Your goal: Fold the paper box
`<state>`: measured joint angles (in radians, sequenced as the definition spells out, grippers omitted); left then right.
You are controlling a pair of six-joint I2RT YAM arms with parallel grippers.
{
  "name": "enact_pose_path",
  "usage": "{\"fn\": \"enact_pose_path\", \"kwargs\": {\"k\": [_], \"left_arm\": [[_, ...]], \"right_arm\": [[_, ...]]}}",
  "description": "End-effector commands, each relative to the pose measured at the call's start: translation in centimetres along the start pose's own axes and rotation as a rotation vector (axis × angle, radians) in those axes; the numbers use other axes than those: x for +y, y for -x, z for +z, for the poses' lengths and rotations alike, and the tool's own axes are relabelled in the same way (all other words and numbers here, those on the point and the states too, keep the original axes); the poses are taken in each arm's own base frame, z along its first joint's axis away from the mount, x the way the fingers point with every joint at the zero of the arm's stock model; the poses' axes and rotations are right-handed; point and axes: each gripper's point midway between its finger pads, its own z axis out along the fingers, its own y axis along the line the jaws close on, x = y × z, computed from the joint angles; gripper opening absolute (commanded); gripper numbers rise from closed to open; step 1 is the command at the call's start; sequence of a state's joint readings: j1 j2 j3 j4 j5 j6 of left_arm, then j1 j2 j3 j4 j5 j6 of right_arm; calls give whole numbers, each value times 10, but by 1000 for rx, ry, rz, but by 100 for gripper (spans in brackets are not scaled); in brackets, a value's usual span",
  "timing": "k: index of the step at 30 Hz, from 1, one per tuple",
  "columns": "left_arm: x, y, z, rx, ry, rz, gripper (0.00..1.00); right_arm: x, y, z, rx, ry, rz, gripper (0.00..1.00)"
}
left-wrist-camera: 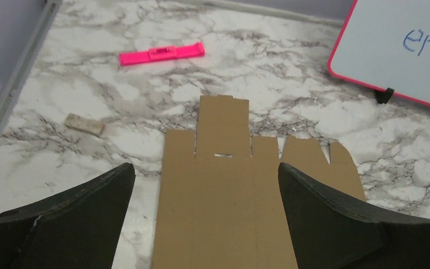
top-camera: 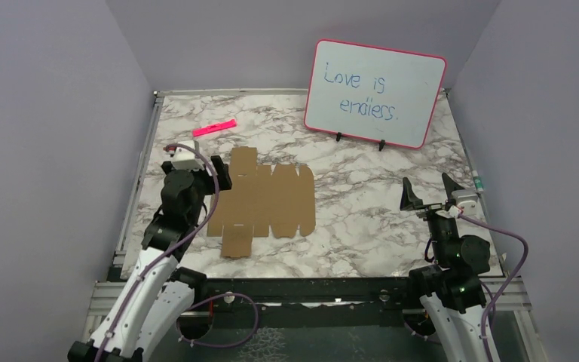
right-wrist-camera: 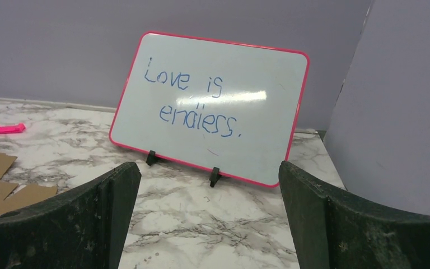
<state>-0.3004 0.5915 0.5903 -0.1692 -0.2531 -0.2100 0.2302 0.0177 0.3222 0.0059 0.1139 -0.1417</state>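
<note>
The flat brown cardboard paper box (top-camera: 264,200) was not folded at all yet. It lay spread out on the white and grey marble table (top-camera: 362,226). Every flap and tab was flat, so all the folding was left to do. The box sat just under and in front of the left gripper (left-wrist-camera: 205,168). Its two black fingers (left-wrist-camera: 78,218) stood wide apart and held nothing. The right gripper (top-camera: 427,185) was wide open and empty too, with the box well off to its left. Beyond the right gripper stood a pink-rimmed whiteboard (top-camera: 375,92) with blue writing. A slim pink plastic strip lay beyond the left gripper. Plain purple walls (top-camera: 45,113) closed in the table.
</note>
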Motion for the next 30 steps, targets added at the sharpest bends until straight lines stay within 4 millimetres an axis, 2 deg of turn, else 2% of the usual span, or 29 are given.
{"fn": "enact_pose_path", "kwargs": {"k": [1, 6, 12, 16, 21, 30], "left_arm": [[-7, -18, 25, 129, 41, -120, 99], [-3, -51, 57, 257, 128, -182, 99], [22, -95, 96, 416, 167, -318, 99], [32, -117, 113, 499, 200, -313, 99], [36, -137, 121, 563, 222, -308, 99], [44, -175, 122, 683, 252, -275, 99]], "right_arm": [[6, 14, -1, -51, 29, 32, 100], [8, 16, -2, -47, 44, 46, 100], [13, 18, -3, -46, 66, 60, 100], [18, 20, -4, -52, 92, 66, 100], [19, 22, -4, -56, 97, 67, 100], [22, 23, -4, -57, 108, 68, 100]]}}
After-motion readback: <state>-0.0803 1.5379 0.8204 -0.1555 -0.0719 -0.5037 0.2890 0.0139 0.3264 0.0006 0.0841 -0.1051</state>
